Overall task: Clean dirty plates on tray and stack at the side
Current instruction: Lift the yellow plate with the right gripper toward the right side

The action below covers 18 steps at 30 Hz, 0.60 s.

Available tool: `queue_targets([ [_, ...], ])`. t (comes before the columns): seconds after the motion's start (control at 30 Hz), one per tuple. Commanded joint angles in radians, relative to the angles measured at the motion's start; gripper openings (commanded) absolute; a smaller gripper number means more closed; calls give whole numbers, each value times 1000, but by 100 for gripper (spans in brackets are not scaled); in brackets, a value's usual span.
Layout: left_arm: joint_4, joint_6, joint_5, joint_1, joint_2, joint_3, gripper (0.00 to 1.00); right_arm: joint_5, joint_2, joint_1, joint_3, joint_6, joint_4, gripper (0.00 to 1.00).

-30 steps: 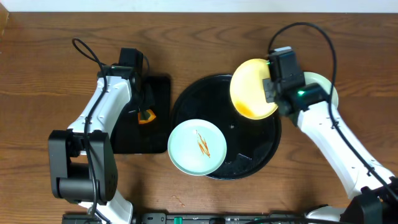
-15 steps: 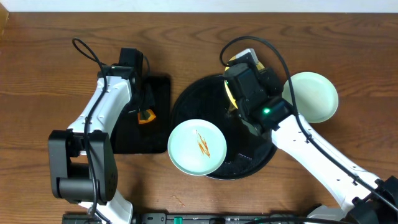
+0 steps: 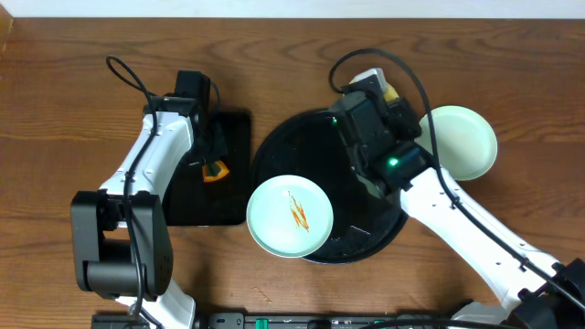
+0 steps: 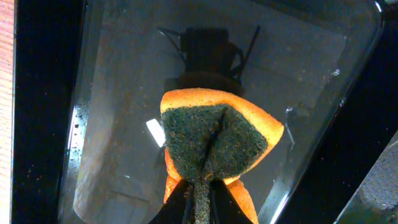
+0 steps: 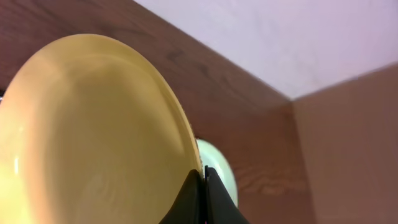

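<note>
Pinching the rim of the yellow plate [image 5: 87,137], the right gripper [image 5: 203,180] had both fingers closed tight on the edge. The plate stood steeply tilted in the wrist view, its hollow face clean of sauce as far as it showed. From overhead the right arm lay across the upper right of the round black tray [image 3: 302,146] and hid that plate almost wholly — whether it touched the tray could not be told. A plain mint plate [image 3: 466,142] lay flat on the tabletop [image 3: 73,73] just right of the tray, partly under the arm. A second mint plate [image 3: 291,216], marked with orange-red streaks at its middle, sat on the tray's lower left, overhanging the rim. Well to the left, the left gripper [image 4: 199,199] was clamped on a folded orange sponge [image 4: 217,140], green scouring side outward, above the glossy rectangular tray [image 4: 43,124].
</note>
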State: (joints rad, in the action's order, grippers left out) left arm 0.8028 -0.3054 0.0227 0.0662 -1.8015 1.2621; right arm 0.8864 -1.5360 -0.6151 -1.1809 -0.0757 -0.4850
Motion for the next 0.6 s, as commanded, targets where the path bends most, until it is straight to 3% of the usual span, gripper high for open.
queue_targets([
  [0.0, 0, 17, -9, -3, 6, -10, 8, -41, 22, 64, 4, 216, -37, 1],
  [0.3, 0, 17, -9, -3, 6, -10, 8, -286, 21, 354, 4, 438, -151, 1],
  [0.57, 0, 17, -9, -3, 6, -10, 9, -507, -3, 635, 4, 468, -189, 1],
])
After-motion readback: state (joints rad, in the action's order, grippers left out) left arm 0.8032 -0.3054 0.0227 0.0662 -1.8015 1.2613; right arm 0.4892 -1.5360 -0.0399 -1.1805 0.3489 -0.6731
